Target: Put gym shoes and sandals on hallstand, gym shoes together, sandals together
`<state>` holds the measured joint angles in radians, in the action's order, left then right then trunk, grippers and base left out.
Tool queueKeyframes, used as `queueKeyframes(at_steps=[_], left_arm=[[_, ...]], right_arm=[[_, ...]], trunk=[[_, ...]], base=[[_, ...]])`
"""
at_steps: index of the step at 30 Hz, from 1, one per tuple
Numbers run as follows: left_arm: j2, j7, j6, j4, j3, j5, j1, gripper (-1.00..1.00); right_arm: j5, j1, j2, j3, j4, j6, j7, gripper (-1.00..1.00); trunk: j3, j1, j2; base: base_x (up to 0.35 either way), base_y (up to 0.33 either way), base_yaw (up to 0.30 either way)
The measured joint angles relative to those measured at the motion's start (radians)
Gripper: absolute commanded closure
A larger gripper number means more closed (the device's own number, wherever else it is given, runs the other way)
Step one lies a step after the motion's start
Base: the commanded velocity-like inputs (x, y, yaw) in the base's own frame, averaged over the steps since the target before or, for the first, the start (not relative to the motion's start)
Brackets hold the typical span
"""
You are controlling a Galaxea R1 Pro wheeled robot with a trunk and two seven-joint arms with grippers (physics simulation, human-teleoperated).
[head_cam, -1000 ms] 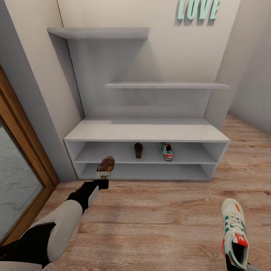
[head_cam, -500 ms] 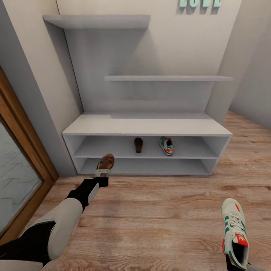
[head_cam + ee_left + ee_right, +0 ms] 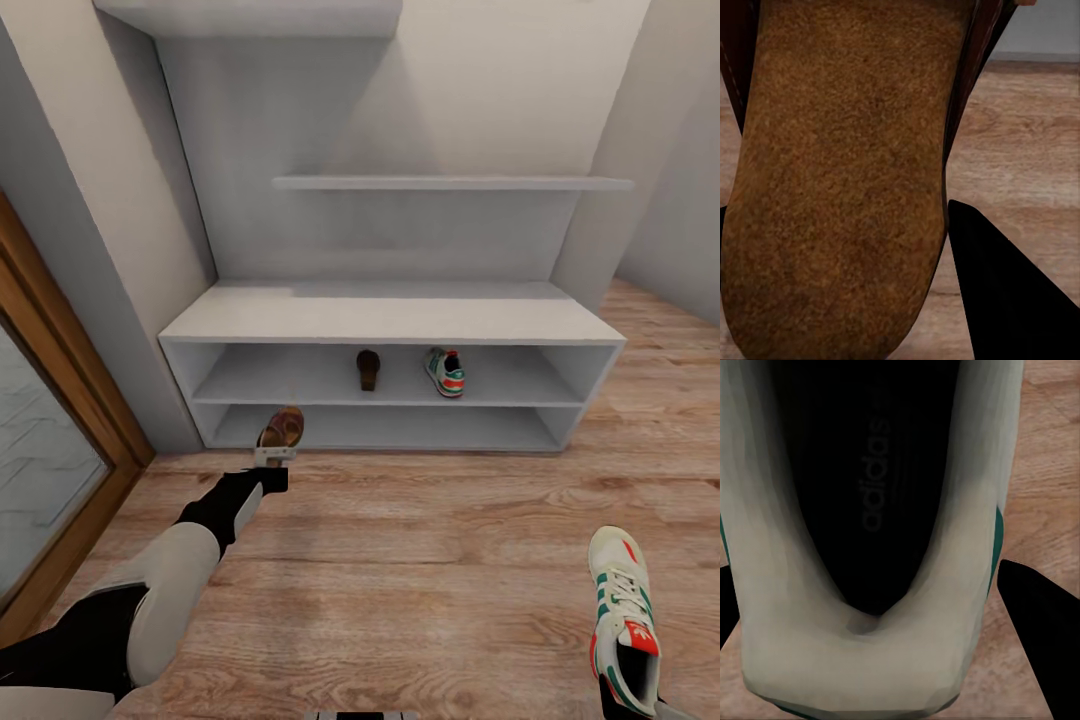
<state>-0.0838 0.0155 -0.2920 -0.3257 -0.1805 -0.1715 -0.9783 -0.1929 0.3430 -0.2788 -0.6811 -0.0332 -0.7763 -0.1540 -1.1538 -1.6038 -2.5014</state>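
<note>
Right wrist view: gym shoe (image 3: pixel 870 532) hides most of corridor floor (image 3: pixel 1046 472).

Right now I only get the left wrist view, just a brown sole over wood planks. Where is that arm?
Observer: It holds a brown sandal up in front of the hallstand's lower shelf.
Operator: Anything on the rack already?
Observer: Yes, another sandal and a gym shoe stand on the upper shelf, slightly apart.
Operator: And the other arm?
Observer: Its jaws grip the second gym shoe above the floor.
</note>
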Motion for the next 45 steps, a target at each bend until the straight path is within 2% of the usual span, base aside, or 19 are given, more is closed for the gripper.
queueKeyframes(at_steps=[4,5,9,19,32,45], left_arm=[[0.001,0.0,0.001,0.0,0.002,0.0,0.003,1.0],[0.003,0.007,0.003,0.001,0.058,0.002,0.013,1.0],[0.005,0.01,0.004,0.001,0.075,0.0,0.015,1.0],[0.006,0.012,0.005,0.001,0.078,0.001,0.014,1.0],[0.011,0.015,0.011,0.001,0.071,0.006,0.012,1.0],[0.042,0.02,0.017,0.001,0.055,0.005,0.018,1.0]], right_arm=[[-0.001,0.0,-0.001,0.0,0.0,0.0,0.001,1.0],[0.0,0.0,-0.001,-0.001,0.0,0.0,0.001,1.0],[-0.001,0.0,-0.002,0.0,0.0,0.0,0.001,1.0],[-0.001,0.0,-0.005,-0.001,-0.001,-0.002,0.005,1.0],[0.0,0.0,-0.006,-0.002,-0.001,-0.002,0.006,1.0],[0.001,0.0,-0.006,-0.002,0.0,-0.002,0.006,1.0]], trunk=[[0.0,0.0,0.0],[0.0,0.0,0.0],[0.0,0.001,0.0],[0.0,0.001,0.0],[0.0,0.001,0.0],[0.0,0.0,0.0]], base=[[0.035,-0.005,0.0],[0.199,-0.061,0.0],[0.249,-0.118,0.0],[0.281,-0.163,-0.026],[0.325,-0.044,-0.266],[0.041,0.0,-0.04]])
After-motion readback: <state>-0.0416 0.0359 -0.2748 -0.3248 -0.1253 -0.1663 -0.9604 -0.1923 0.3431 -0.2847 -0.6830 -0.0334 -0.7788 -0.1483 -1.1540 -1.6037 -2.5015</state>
